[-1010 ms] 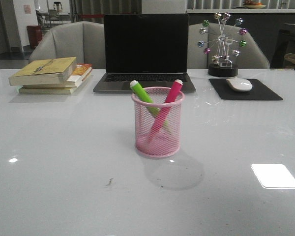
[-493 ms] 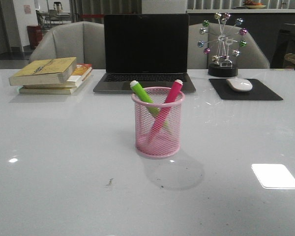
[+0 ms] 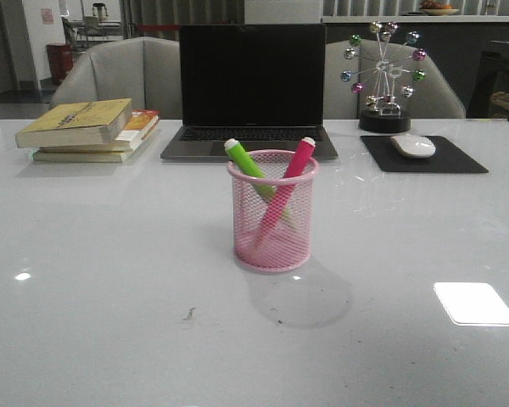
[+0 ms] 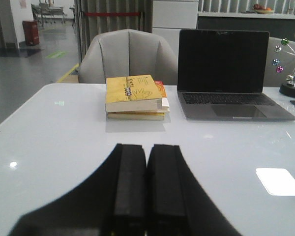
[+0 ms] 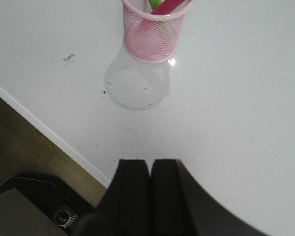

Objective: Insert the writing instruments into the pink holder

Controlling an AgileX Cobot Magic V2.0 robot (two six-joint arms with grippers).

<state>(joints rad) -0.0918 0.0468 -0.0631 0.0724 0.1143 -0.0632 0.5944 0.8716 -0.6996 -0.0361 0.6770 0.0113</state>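
The pink mesh holder (image 3: 272, 212) stands upright in the middle of the white table. Inside it lean the lime green marker (image 3: 245, 160) and the magenta marker (image 3: 298, 161), crossed, whitish ends sticking out above the rim. The right wrist view shows the holder (image 5: 152, 32) from above with both markers' tops in it. My right gripper (image 5: 150, 162) is shut and empty near the table's front edge, well clear of the holder. My left gripper (image 4: 147, 146) is shut and empty over the table's left side. Neither arm appears in the front view.
An open laptop (image 3: 251, 89) sits behind the holder. A stack of books (image 3: 89, 129) lies at the back left. A white mouse (image 3: 413, 145) on a black pad (image 3: 424, 155) and a ferris-wheel ornament (image 3: 383, 76) are at the back right. Chairs stand beyond the table.
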